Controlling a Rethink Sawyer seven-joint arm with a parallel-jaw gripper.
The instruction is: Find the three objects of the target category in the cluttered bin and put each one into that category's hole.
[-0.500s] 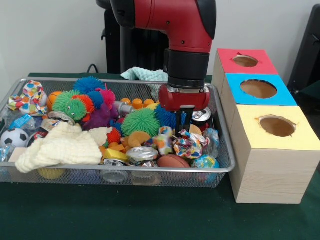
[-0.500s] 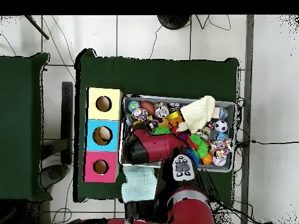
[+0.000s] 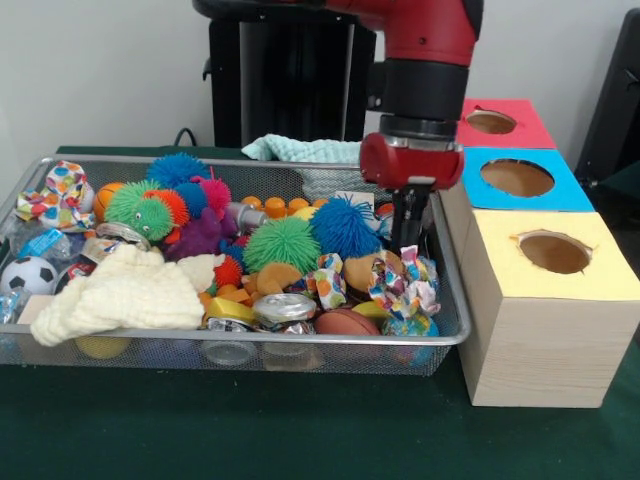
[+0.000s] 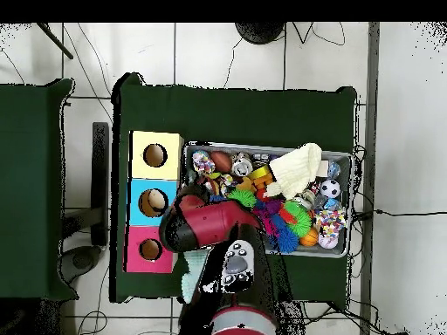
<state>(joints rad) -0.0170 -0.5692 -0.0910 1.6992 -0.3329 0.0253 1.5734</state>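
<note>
I judge the search step underway: my hand (image 3: 408,222) hangs over the bin (image 3: 452,338) end beside the boxes, gripper closed; next move calls for picking a target from the clutter directly beneath.

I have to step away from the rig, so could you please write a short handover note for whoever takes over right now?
Gripper: low over the bin's end nearest the boxes, just above a crumpled colourful cloth; it is closed, but whether it is holding anything cannot be told.
Bin: full of fuzzy balls, cloths, cans and small balls.
Boxes: red, blue and yellow tops beside the bin; overhead, something pale shows in the blue hole.
Left: keep sorting; the count done is unclear.
</note>
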